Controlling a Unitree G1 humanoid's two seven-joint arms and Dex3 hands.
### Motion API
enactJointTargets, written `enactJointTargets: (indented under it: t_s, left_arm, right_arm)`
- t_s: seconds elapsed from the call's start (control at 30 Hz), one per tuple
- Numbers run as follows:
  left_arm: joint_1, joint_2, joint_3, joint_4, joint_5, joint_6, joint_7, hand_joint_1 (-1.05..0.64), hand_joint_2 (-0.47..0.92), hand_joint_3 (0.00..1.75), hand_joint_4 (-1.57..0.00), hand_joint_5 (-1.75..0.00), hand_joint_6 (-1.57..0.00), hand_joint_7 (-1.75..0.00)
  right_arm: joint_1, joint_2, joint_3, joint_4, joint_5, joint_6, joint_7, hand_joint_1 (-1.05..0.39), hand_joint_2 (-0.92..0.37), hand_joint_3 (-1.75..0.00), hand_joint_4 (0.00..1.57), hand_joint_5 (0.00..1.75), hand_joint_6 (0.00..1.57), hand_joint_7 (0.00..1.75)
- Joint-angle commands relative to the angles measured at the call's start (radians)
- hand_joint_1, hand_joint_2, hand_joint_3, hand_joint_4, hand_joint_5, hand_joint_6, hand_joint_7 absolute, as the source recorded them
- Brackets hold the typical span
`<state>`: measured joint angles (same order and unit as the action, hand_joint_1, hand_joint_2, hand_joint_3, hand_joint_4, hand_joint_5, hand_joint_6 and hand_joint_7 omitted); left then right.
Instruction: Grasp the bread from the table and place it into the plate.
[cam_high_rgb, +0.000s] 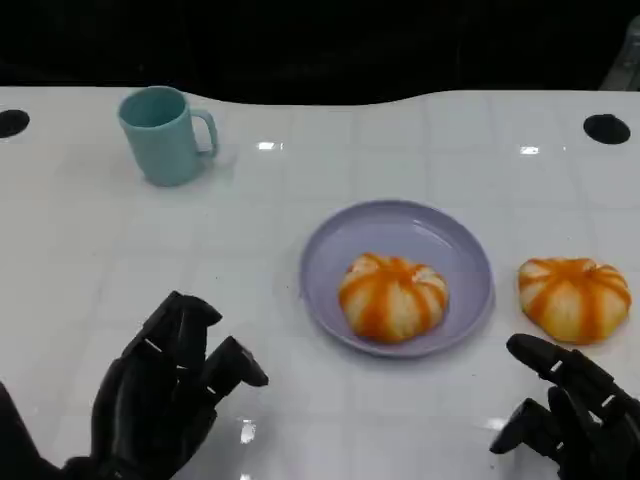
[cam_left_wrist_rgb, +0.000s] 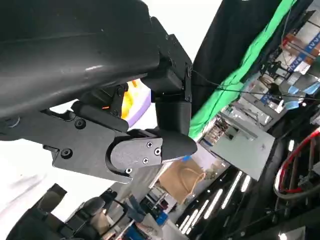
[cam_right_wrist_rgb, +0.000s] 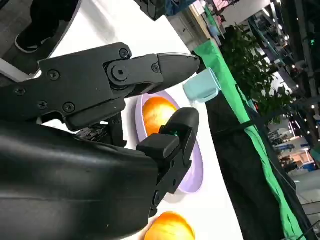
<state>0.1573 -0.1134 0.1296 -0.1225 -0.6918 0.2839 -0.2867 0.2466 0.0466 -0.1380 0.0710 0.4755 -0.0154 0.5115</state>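
One orange-striped bread bun lies in the lavender plate at the middle of the table. A second bun of the same kind sits on the table just right of the plate. My right hand hovers at the lower right, a little in front of that second bun, fingers spread and holding nothing. My left hand hovers at the lower left, open and empty, well away from the plate. The right wrist view has the plate, the bun in it and the table bun beyond my fingers.
A teal mug stands at the back left of the white table; the right wrist view has the mug too. Two dark round holes mark the table's far corners. A black backdrop runs behind the table's far edge.
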Motion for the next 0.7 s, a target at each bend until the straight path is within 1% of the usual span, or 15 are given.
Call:
enactJointTargets:
  t_s: [0.03,0.17,0.23,0.43,0.7]
  left_arm:
    - [0.029,0.007,0.005,-0.028,0.012,0.023,0.028,-0.52,0.92,0.45,-0.74,-1.75,-0.54,-1.67]
    - [0.042,0.007,0.005,-0.042,0.012,0.044,0.041,-0.51,0.92,0.43,-0.74,-1.75,-0.54,-1.64]
    - [0.047,0.007,0.004,-0.048,0.013,0.054,0.05,-0.5,0.92,0.41,-0.74,-1.75,-0.55,-1.63]
    - [0.04,0.006,0.004,-0.049,0.024,0.066,0.071,-0.51,0.92,0.39,-0.76,-1.75,-0.58,-1.64]
    - [0.039,0.012,-0.003,-0.029,0.045,0.04,0.036,-0.51,0.92,0.42,-0.73,-1.75,-0.56,-1.63]
  right_arm:
    - [0.009,-0.014,-0.006,-0.016,0.012,0.007,0.002,-0.79,-0.92,-0.18,0.67,1.45,0.99,0.43]
    - [0.003,-0.016,-0.009,-0.006,0.009,-0.004,0.007,-0.79,-0.92,-0.19,0.67,1.45,0.99,0.43]
    - [0.0,-0.017,-0.011,0.002,0.007,-0.013,0.013,-0.8,-0.92,-0.19,0.69,1.42,1.0,0.4]
    - [-0.008,-0.023,-0.014,0.016,0.002,-0.018,0.023,-0.79,-0.92,-0.2,0.69,1.41,1.02,0.37]
    - [-0.005,-0.032,-0.009,0.005,-0.015,-0.003,0.01,-0.8,-0.92,-0.21,0.71,1.42,1.04,0.36]
